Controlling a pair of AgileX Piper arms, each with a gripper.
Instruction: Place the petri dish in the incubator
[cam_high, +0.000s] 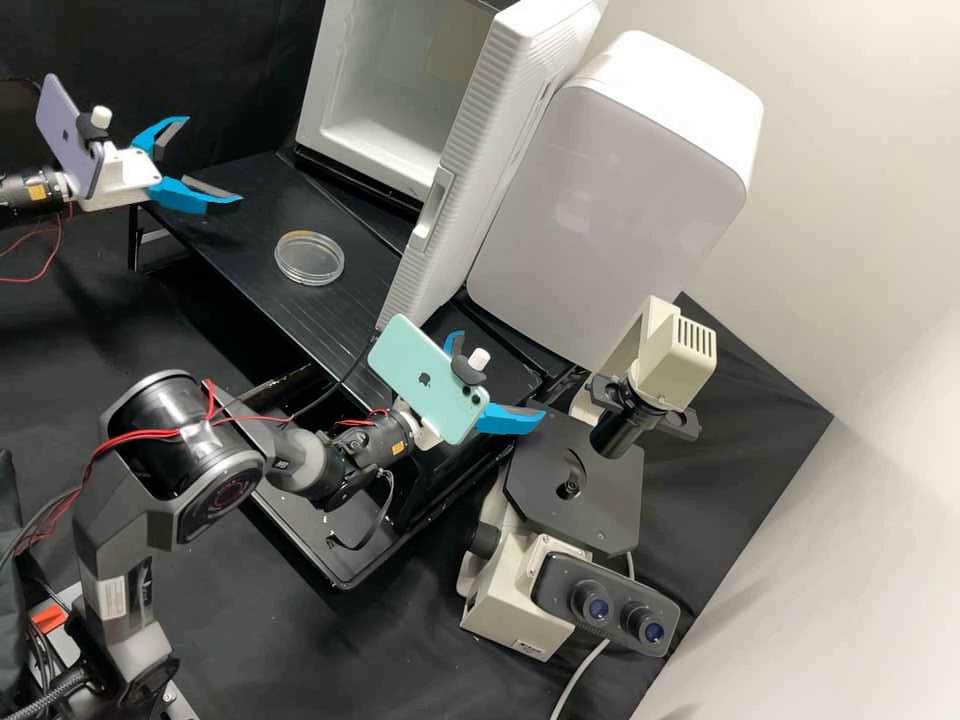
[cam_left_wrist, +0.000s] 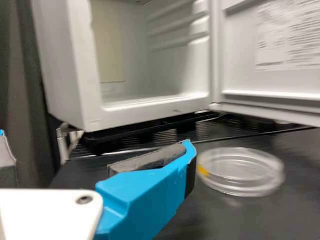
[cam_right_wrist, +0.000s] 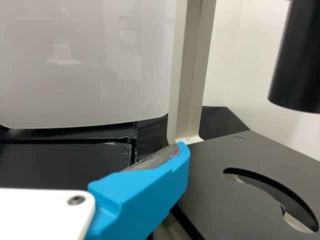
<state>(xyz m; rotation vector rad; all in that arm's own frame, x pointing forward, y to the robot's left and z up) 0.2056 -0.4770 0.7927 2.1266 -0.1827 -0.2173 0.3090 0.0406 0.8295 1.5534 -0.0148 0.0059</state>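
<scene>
petri dish (cam_high: 309, 257): light, slick, brittle; pinch across rim | left gripper (cam_high: 210, 160) spread, empty | right gripper (cam_high: 500, 380) spread, empty

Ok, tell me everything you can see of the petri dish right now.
The petri dish is round, shallow and clear, glass or plastic, seemingly lidded, with a small yellow fleck at its rim. It lies flat on the black bench in front of the open incubator, apart from the left gripper. Only the bench touches it.

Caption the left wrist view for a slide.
Blue-fingered left end effector near clear round petri dish before open white incubator.
</scene>
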